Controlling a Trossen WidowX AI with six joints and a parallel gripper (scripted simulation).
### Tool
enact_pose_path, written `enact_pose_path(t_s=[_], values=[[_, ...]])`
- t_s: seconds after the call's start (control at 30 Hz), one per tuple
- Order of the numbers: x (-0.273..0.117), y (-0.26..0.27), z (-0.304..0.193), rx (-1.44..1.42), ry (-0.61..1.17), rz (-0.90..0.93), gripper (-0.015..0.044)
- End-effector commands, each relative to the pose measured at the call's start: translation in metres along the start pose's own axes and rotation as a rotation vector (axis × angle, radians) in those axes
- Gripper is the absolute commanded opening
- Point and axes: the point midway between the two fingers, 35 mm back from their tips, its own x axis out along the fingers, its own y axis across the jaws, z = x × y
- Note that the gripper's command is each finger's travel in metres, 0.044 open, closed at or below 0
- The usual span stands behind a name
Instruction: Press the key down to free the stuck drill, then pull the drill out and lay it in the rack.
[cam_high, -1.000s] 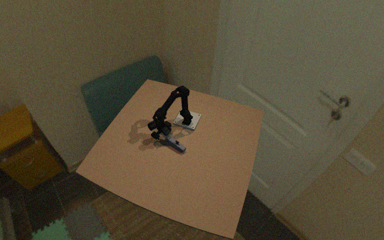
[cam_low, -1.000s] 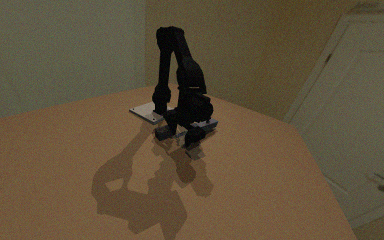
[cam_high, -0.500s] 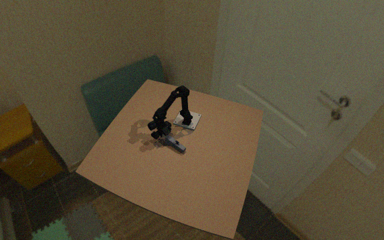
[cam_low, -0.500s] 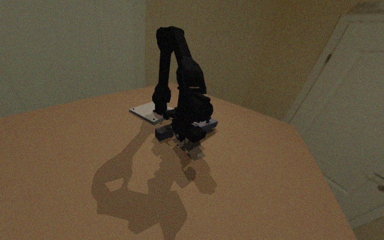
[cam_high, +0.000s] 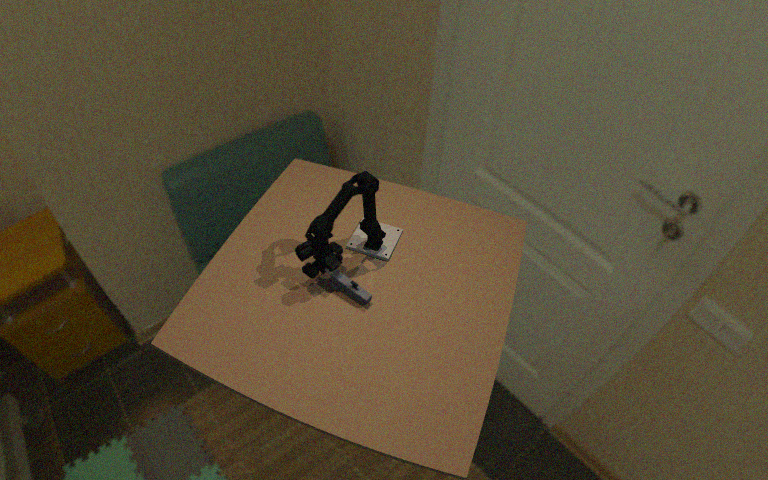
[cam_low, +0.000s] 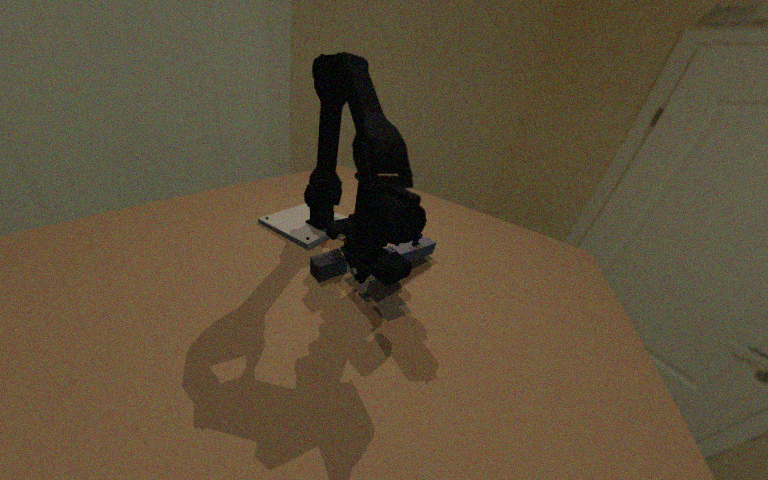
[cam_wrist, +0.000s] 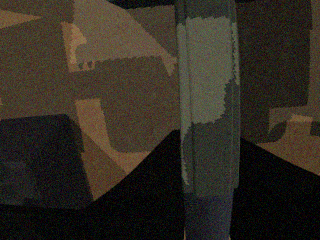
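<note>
Low over the table (cam_high: 396, 339) (cam_low: 509, 339), jaws are clamped on a slim grey-green piece, likely the drill's body. It runs upright through the wrist view, between both fingers; pull should follow that long axis. Key, rack: can't identify either.
</note>
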Motion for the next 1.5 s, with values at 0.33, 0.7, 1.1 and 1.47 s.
enact_pose_path(t_s=[0.33,0.7,1.1,1.47], values=[[-0.003,0.000,0.000,0.000,-0.002,-0.003,0.0000],[-0.004,0.000,0.000,0.000,-0.002,-0.003,0.0000],[-0.003,0.000,-0.004,0.000,-0.002,-0.003,0.0000],[-0.004,0.000,-0.019,0.000,-0.001,-0.003,0.0000]])
